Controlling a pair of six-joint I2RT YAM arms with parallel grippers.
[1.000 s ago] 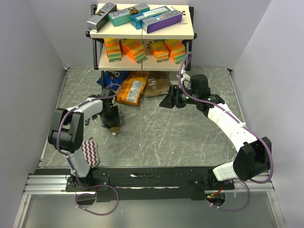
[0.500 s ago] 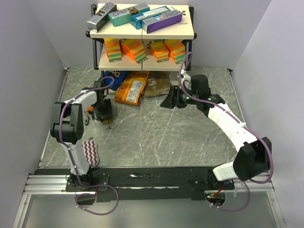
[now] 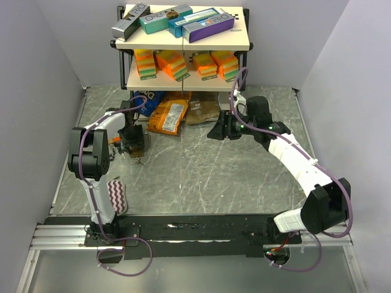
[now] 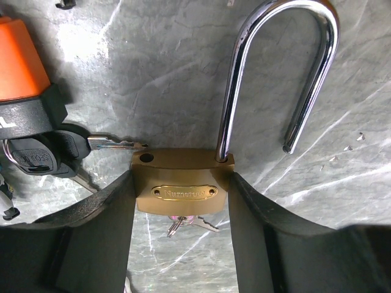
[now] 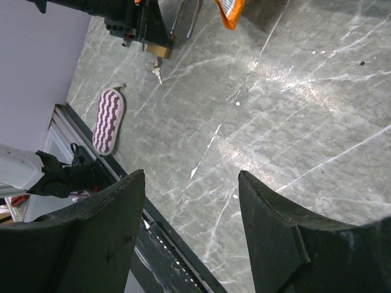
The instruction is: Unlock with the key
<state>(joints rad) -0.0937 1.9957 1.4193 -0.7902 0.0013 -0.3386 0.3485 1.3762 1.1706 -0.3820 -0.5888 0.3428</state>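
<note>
We see the left gripper [image 4: 182, 186] closed on the brass padlock [image 4: 183, 190]. Its two dark fingers [image 4: 107, 232] press against the left and right sides of the body, low over the table [image 4: 183, 79] at the left of the workspace, in front of the shelf [image 3: 183, 44]. We cannot tell whether the padlock rests on the table or hangs just above it.

The shackle [image 4: 278, 61] stands open. Its long leg sits in the right side of the body, while its short leg ends free, well clear of the open hole at the body's top left. Small keys [image 4: 183, 224] show under the lower edge of the body. The body hides how they join it, so we cannot tell whether one sits in the keyhole.

A black-headed key [image 4: 43, 155] lies to the left, its blade pointing at the padlock with the tip just beside the body's upper left corner. Above it is an orange-and-black object [image 4: 21, 67].

The right gripper [image 5: 190, 177] is open and holds nothing. Its fingers stand wide apart over bare table, well apart from the padlock, right of centre in the top view. Snack bags [image 3: 170, 116] lie under the shelf, and a striped oval pad [image 3: 115, 196] lies near the left arm's base.
</note>
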